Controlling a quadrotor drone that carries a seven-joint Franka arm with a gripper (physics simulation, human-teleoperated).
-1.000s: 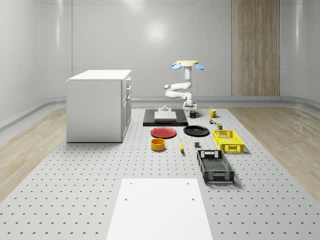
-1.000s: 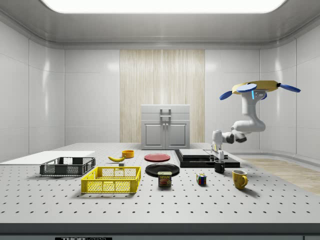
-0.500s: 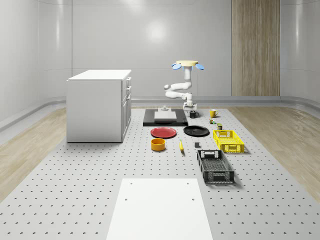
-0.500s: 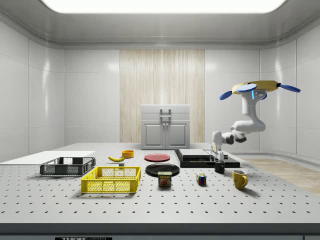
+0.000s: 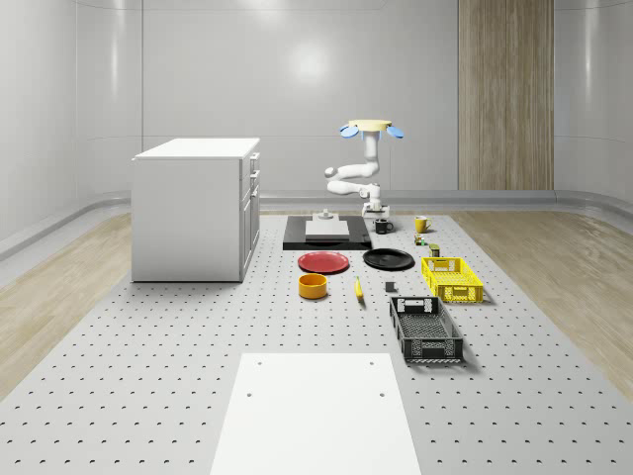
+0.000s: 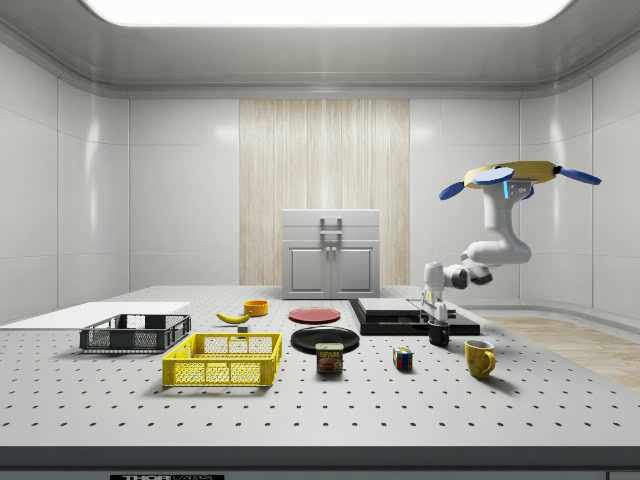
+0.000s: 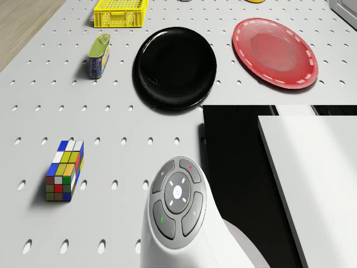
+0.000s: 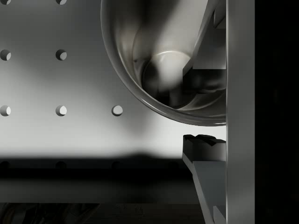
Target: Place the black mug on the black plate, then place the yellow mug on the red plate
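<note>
Tool (image 8: pixel 202 105) astride glossy round black mug (image 8: pixel 159 65) rim

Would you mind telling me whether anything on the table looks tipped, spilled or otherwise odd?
Nothing stands out. The black mug and yellow mug stand upright, and the black plate and red plate lie flat.

The room had pale grey panelled walls (image 5: pixel 198 79) with one vertical light-wood panel (image 5: pixel 504 94). A long ceiling light (image 6: pixel 325 10) glowed overhead. Wood floor (image 5: pixel 59 287) bordered the perforated grey surface (image 5: pixel 148 376), on which a white cabinet (image 5: pixel 193 208) with drawers stood.
</note>
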